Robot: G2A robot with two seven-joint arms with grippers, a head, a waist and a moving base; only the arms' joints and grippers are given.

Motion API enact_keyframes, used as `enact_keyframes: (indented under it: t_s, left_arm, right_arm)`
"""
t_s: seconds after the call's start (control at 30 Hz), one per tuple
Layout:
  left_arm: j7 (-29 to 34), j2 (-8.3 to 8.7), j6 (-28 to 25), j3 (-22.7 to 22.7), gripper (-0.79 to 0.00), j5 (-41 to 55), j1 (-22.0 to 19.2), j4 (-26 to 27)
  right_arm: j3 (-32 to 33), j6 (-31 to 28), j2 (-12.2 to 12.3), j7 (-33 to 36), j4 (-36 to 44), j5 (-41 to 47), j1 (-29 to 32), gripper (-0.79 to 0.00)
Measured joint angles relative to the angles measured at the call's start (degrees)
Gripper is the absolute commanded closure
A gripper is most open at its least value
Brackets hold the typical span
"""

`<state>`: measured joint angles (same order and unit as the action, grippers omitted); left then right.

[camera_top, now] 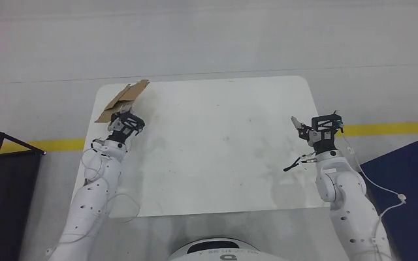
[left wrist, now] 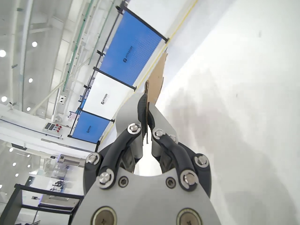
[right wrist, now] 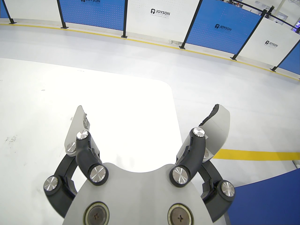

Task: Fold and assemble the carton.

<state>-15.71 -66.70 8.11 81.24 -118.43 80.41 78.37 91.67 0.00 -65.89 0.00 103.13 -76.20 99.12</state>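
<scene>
Your left gripper (left wrist: 146, 111) is clenched on an edge of the unfolded carton (camera_top: 123, 99) at the far-left corner of the table (camera_top: 222, 150), right gripper (right wrist: 150, 118) spread empty near its right edge; you're likely just starting, so next bring the carton toward the table's middle.

- Surface (camera_top: 215, 150): white, rounded corners, faintly scuffed; centre of the top view.
- Floor (camera_top: 209, 39): pale grey, on all sides.
- Yellow line (camera_top: 385, 128): floor stripe at mid-height, left and right of the surface.
- Barrier panels (right wrist: 161, 12): alternating blue and white, black posts; upper part of the right wrist view.
- Blue floor patch (camera_top: 398, 173): lower right of the top view.
</scene>
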Motion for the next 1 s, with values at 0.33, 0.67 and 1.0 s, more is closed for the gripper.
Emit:
enact_keyframes:
  t_s: [0.33, 0.67, 1.0]
  left_arm:
    - [-6.8, 0.9, -1.0, 2.1, 0.0, -6.9, 3.2, 10.6]
    - [-6.8, 0.83, -1.5, 1.8, 0.0, -5.4, 3.1, 10.7]
    - [-8.1, -3.19, -5.5, -20.8, 0.0, -13.7, -12.6, 2.4]
  right_arm:
    - [0.0, 0.0, 0.0, 0.0, 0.0, 0.0, 0.0, -0.785]
    - [-0.7, -0.7, -0.1, -0.7, 0.3, 0.7, -0.6, -0.785]
    - [-14.7, -8.6, -2.3, -5.5, -12.6, 6.3, -20.3, -0.785]
